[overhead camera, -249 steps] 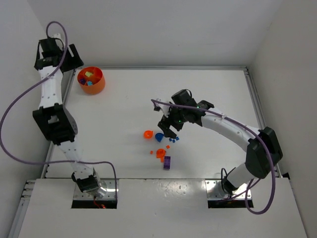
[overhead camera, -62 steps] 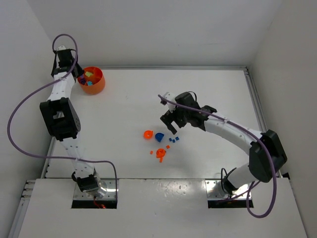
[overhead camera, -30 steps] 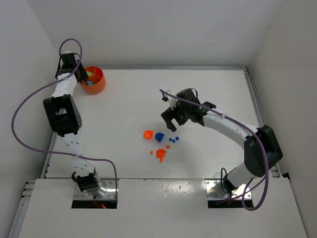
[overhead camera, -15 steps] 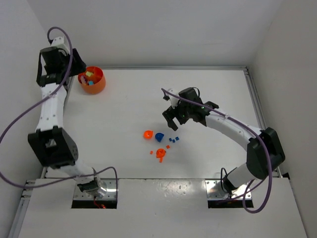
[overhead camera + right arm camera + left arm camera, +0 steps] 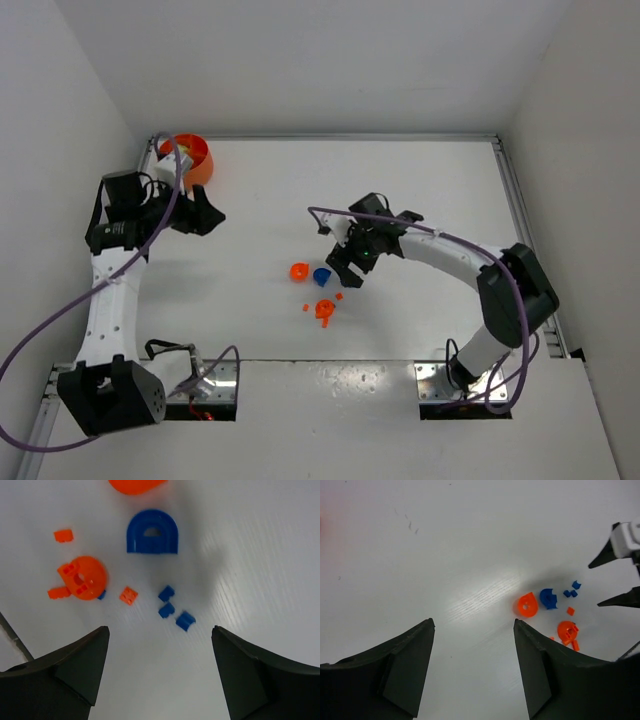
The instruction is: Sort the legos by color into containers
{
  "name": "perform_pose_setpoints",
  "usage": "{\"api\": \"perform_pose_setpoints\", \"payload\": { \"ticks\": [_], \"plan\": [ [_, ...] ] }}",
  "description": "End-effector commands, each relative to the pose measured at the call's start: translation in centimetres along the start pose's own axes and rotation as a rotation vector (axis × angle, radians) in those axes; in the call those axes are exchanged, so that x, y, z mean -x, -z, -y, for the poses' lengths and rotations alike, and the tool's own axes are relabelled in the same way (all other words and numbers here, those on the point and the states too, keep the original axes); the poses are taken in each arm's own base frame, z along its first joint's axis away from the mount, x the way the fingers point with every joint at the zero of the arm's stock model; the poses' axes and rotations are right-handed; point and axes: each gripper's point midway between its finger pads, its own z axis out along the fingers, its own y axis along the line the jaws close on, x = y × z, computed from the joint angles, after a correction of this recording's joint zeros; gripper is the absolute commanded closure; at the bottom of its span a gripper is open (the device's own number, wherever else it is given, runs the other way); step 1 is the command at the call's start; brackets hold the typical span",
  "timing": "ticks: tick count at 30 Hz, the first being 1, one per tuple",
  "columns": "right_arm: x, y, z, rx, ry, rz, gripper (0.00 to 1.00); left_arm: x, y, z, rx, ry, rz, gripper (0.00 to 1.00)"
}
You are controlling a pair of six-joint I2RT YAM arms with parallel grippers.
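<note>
Right wrist view puts my right gripper directly over the loose legos, jaws spread and nothing between them. Under it lie three tiny blue plastic bits in a tight cluster. A blue arch-shaped plastic piece sits beyond them. Off to the side is a round orange studded piece, with a small orange square bit just beside it.

I judge the step in hand to be a pick from the blue group. The arch looks the safer target, being larger and apart from the rest. I would set the fingers across its straight sides and come straight down, so neither tip nudges the tiny bits.

On the top external view the round orange plastic bowl with dividers sits at the far left corner of the white counter, well apart from the pile, so the carry is long. My left gripper hangs between bowl and pile, released and empty; I would hold it out of the right arm's path.
</note>
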Motion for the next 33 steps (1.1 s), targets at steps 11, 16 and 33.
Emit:
{"api": "perform_pose_setpoints", "payload": {
  "ticks": [11, 16, 33],
  "plan": [
    [11.3, -5.2, -4.5, 0.434, -0.132, 0.087, 0.4, -0.3, 0.8, 4.0, -0.186, 0.04, 0.024, 0.28],
    [10.3, -6.5, -4.4, 0.459, -0.318, 0.054, 0.5, 0.1, 0.9, 4.1, -0.185, 0.034, 0.03, 0.28],
    [7.7, -9.4, -2.1, 0.433, -0.595, 0.005, 0.62, 0.4, 0.5, 3.8, -0.184, 0.068, 0.034, 0.28]
  ]
}}
